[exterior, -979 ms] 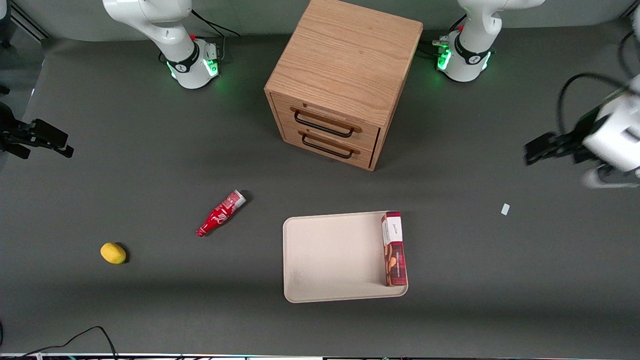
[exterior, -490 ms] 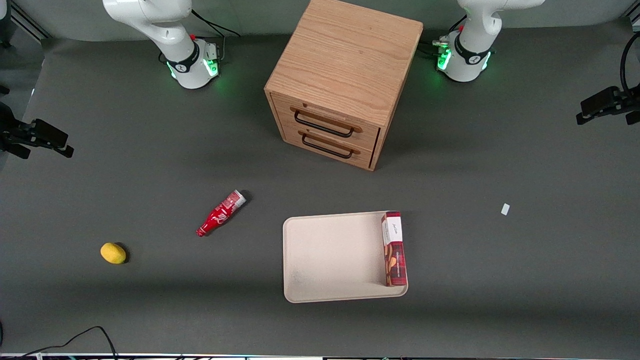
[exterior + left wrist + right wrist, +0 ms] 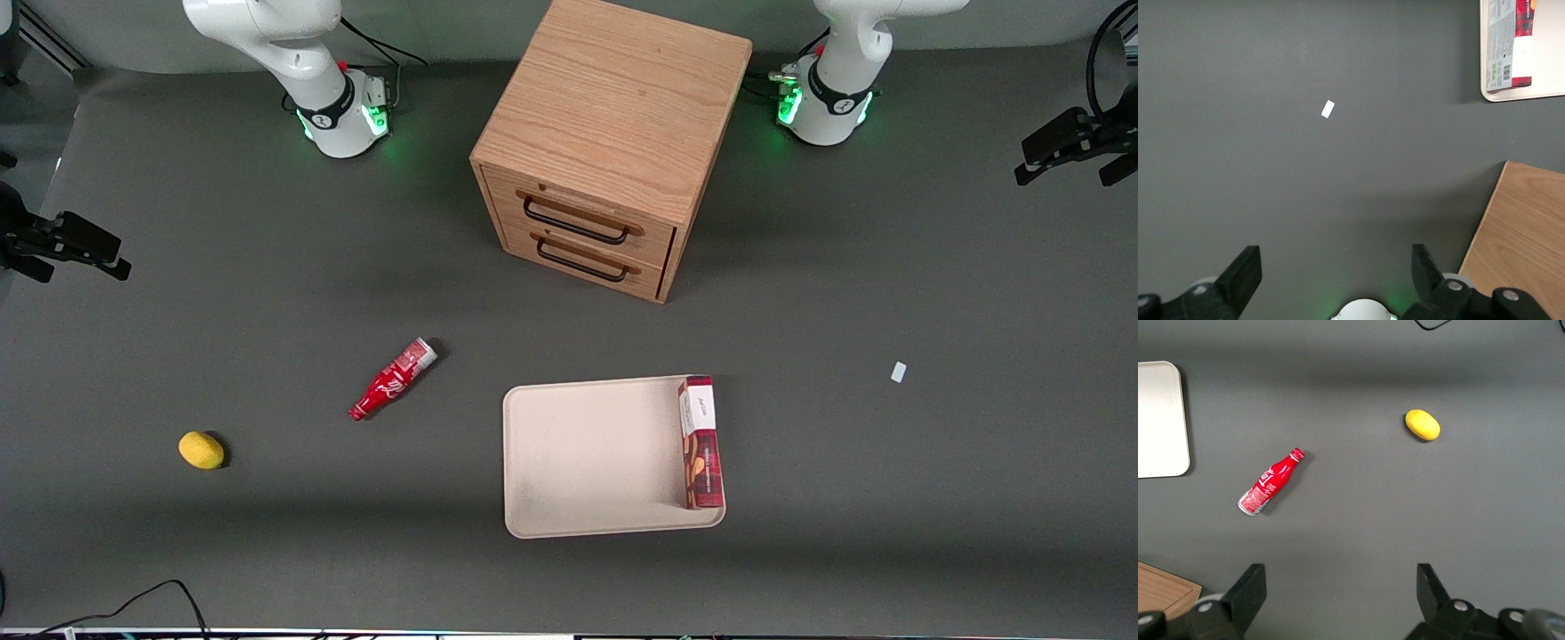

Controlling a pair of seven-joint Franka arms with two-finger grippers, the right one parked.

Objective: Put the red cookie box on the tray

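- Left arm's gripper (image 3: 1036, 160) is hanging above the table (image 3: 889, 533) at the working arm's end, well apart from every object. In the left wrist view the gripper (image 3: 1335, 270) is showing its fingers (image 3: 1241, 270) spread wide, with nothing between them.
- Yellow lemon-like fruit (image 3: 202, 450) is lying on the table toward the parked arm's end, nearer to the front camera than the red bottle (image 3: 391, 380).
- Red bottle is lying on its side, well apart from the fruit and from the tray (image 3: 578, 462).
- Wooden drawer cabinet (image 3: 613, 142) is standing mid-table, farther from the front camera than the tray, with both drawers closed.
- Tray is sitting flat on the table in front of the cabinet, apart from it.
- Red cookie box (image 3: 700, 442) is lying on the tray, lengthwise along the rim on the working arm's side, its white end panel pointing toward the cabinet. The left wrist view is showing the red cookie box (image 3: 1511, 40) running along that edge just inside the tray (image 3: 1525, 95) corner.
- Small white scrap (image 3: 899, 372) is lying on the table between the tray and the working arm's end, touching nothing.
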